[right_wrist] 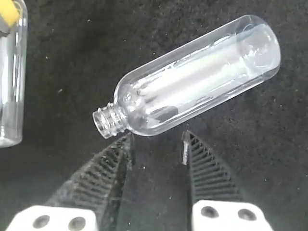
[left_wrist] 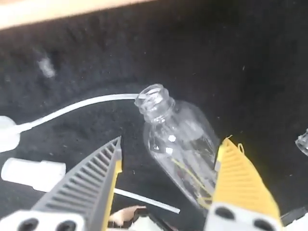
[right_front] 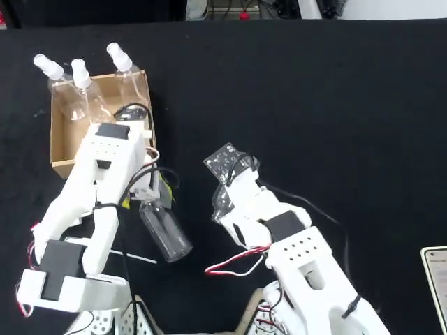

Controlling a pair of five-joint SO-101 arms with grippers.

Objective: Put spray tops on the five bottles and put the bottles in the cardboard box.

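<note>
A capless clear bottle (left_wrist: 180,144) (right_front: 165,230) lies on the black table, and my left gripper (left_wrist: 172,139) (right_front: 147,199) is open with one yellow finger on each side of it. Two loose spray tops (left_wrist: 7,132) (left_wrist: 33,174) with thin tubes lie beside that bottle. A second capless bottle (right_wrist: 192,79) lies just beyond the black fingertips of my right gripper (right_wrist: 156,144), which is open and apart from it. The cardboard box (right_front: 61,139) at the back left holds three bottles with spray tops (right_front: 80,87).
The left arm (right_front: 105,167) hangs over the box's near right corner. The right arm (right_front: 279,230) reaches in from the front centre. A flat white object (right_front: 436,272) lies at the right edge. A thin white tube (right_front: 133,257) lies near the left arm's base.
</note>
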